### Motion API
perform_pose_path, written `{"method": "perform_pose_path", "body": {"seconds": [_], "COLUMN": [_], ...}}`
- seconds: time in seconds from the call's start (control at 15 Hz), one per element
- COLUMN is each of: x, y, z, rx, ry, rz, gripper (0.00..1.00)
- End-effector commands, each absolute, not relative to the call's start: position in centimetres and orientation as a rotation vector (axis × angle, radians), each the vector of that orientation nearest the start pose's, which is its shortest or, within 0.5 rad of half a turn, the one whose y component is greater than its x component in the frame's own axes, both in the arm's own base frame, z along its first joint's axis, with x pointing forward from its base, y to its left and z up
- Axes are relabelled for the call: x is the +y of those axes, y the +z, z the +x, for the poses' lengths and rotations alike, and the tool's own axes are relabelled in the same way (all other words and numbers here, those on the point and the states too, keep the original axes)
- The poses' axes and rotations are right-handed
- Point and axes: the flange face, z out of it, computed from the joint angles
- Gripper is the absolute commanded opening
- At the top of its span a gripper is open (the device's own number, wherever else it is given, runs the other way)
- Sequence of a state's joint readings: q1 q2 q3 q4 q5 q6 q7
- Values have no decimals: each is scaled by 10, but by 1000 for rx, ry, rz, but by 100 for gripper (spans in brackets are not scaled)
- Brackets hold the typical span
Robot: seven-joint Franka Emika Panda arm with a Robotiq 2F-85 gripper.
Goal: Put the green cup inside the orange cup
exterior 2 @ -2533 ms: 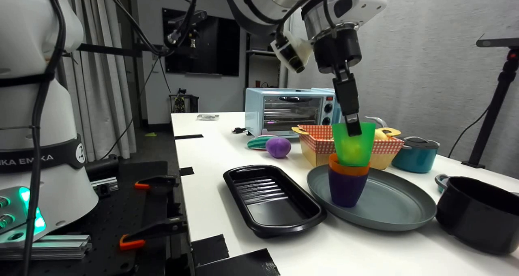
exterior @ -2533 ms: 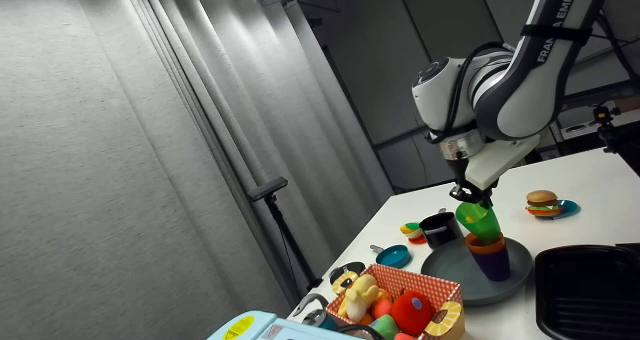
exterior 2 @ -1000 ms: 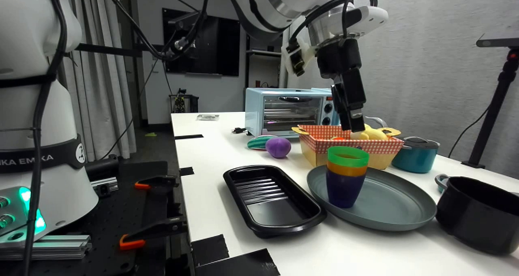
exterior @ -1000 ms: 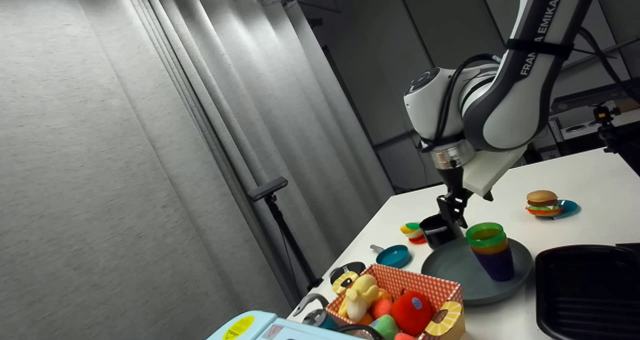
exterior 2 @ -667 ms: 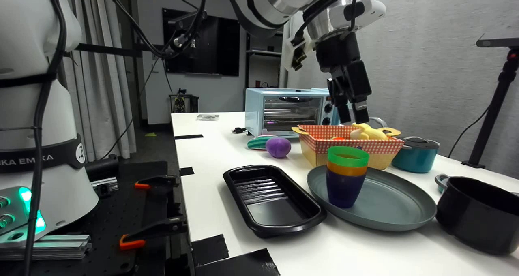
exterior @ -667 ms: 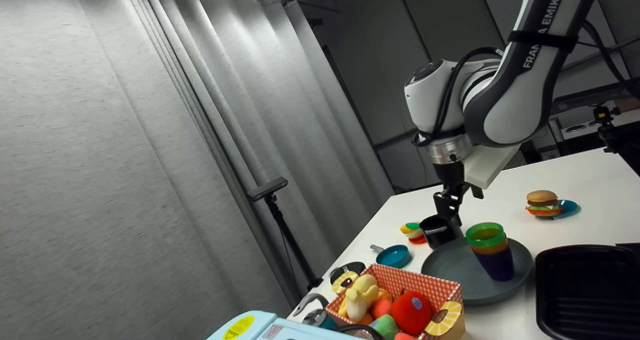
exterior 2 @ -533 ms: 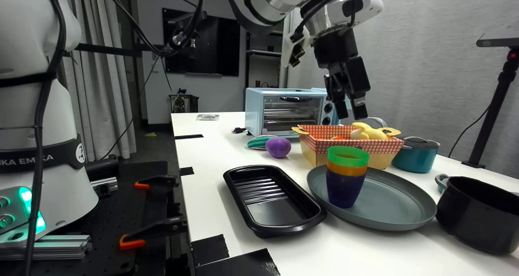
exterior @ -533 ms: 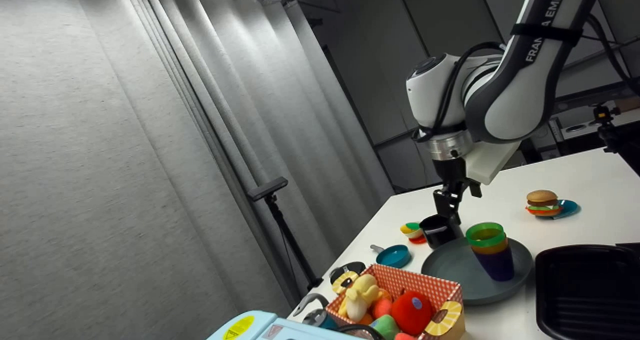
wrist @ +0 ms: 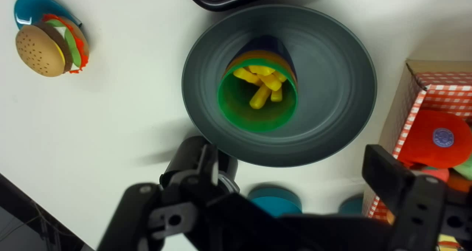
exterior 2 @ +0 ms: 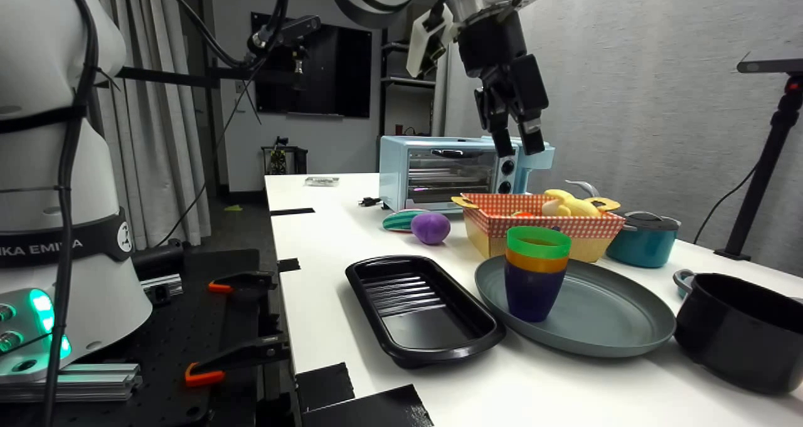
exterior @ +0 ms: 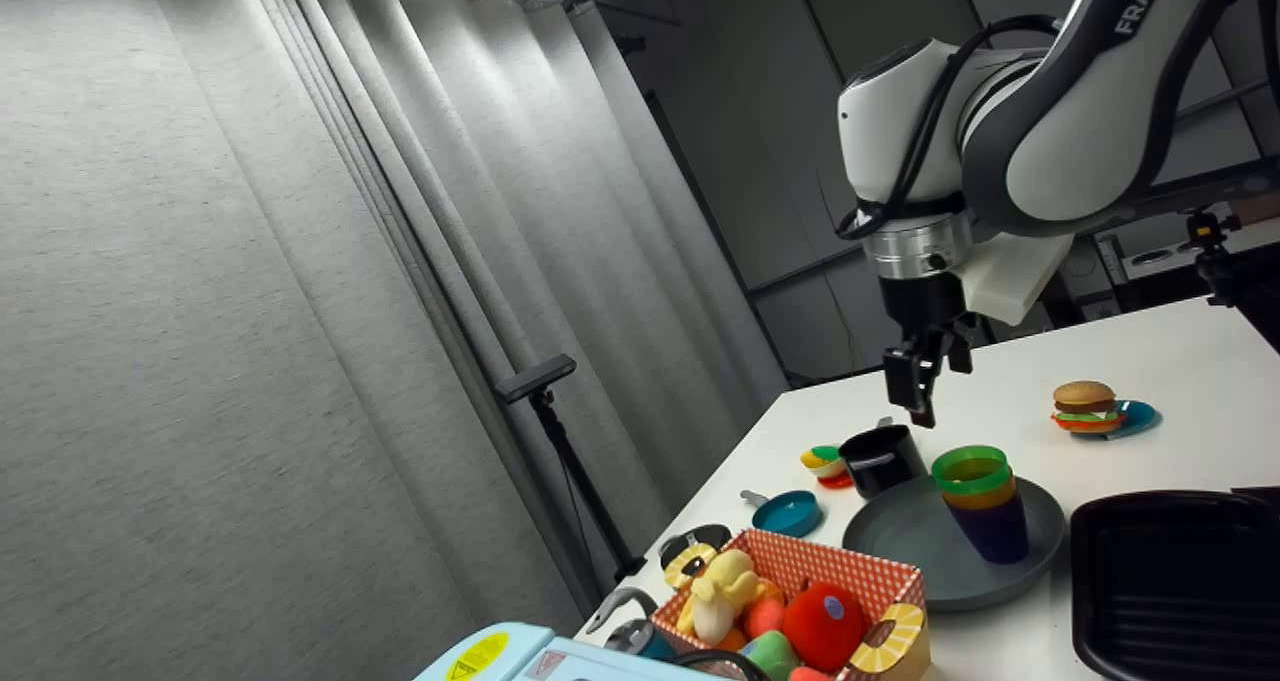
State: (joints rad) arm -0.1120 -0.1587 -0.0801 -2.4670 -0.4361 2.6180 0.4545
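The green cup (exterior 2: 538,242) sits nested in the orange cup (exterior 2: 536,264), its rim on top, in both exterior views. Below them a dark purple cup (exterior 2: 533,292) holds the stack, which stands on a grey plate (exterior 2: 602,317). In the wrist view, yellow pieces (wrist: 260,96) lie inside the green cup (wrist: 258,122), and only a band of the orange cup (wrist: 271,55) shows round it. My gripper (exterior: 944,393) hangs above the table, apart from the cups. Its jaws stand wide apart in the wrist view, with nothing between them.
A black tray (exterior 2: 420,314) and a black pot (exterior 2: 740,333) flank the plate. A checked basket of soft toys (exterior 2: 539,223) stands behind it, near a blue toaster oven (exterior 2: 448,170). A toy burger (exterior: 1085,406) and a teal pan (exterior: 787,513) lie on the table.
Earlier my gripper held the green cup tilted over the orange cup. It has let go, the green cup has settled inside, and the opened gripper has backed off and risen.
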Motion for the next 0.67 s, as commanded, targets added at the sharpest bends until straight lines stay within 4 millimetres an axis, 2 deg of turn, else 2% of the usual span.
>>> {"method": "perform_pose_path", "body": {"seconds": [0.0, 0.27, 0.33, 0.6], "x": [-73, -57, -64, -57], "y": [399, 407, 399, 403], "z": [448, 429, 447, 437], "rx": [474, 472, 457, 447], "ry": [-611, -628, -611, -628], "rz": [-3249, -3243, -3263, -3257], "gripper": [100, 100, 100, 100]}}
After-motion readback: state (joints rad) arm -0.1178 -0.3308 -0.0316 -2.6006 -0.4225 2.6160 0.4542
